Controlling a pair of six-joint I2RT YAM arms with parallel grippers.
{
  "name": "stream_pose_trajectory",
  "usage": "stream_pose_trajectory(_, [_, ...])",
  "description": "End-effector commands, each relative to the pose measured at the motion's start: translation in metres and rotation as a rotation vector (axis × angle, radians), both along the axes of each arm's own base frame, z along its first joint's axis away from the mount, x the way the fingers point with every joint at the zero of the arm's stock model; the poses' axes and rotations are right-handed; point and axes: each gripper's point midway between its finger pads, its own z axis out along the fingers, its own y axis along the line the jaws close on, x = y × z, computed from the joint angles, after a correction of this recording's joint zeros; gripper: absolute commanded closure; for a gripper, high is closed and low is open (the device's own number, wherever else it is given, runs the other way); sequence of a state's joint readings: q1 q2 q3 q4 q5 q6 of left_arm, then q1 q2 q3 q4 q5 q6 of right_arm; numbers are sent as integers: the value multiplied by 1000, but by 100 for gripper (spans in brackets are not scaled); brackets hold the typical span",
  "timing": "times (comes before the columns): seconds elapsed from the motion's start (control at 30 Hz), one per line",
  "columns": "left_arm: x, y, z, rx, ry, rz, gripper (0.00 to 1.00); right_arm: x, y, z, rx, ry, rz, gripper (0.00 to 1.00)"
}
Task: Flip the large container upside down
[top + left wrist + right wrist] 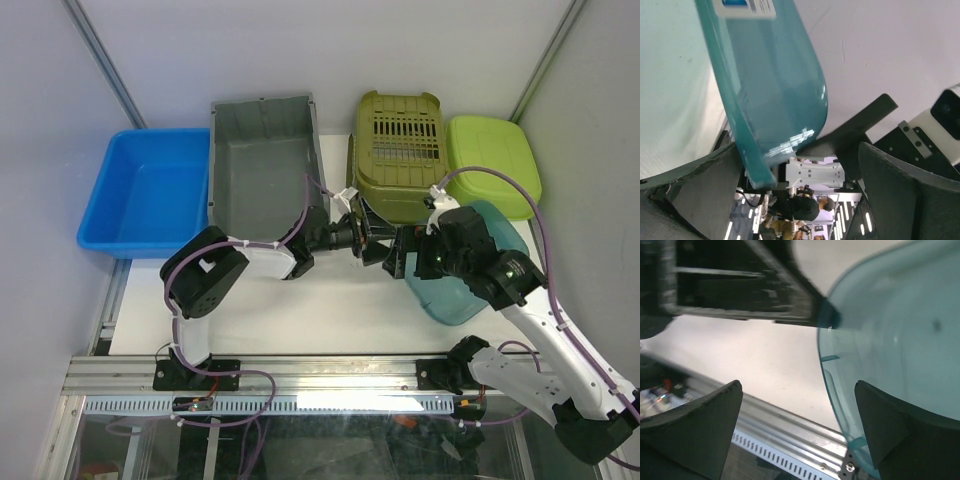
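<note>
Tub of translucent teal plastic (455, 300) sits near the right edge of the white surface (330, 310), its rim between the wide-apart left fingers (705, 192) and beside the equally spread right fingers (695, 432), nothing clamped, so the flip looks not yet done.

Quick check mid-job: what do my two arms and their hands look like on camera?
The left arm and right arm have white links joined by black joints, with thin purple cables running along them. The left hand and right hand are black, each with two broad, wedge-shaped fingers.
</note>
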State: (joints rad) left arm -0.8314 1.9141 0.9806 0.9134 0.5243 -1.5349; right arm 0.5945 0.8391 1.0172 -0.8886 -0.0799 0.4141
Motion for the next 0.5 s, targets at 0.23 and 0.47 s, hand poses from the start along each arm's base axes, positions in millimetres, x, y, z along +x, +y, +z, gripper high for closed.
stream_pose_trajectory(0.23, [-3,9,45,9,-177,12,1,8,-64,-16,-219,-2,-296,1])
stream_pose_trajectory(0.47, [-10,18,45,82,-243,-3,1,11,-59,10,-133,-71,-303,1])
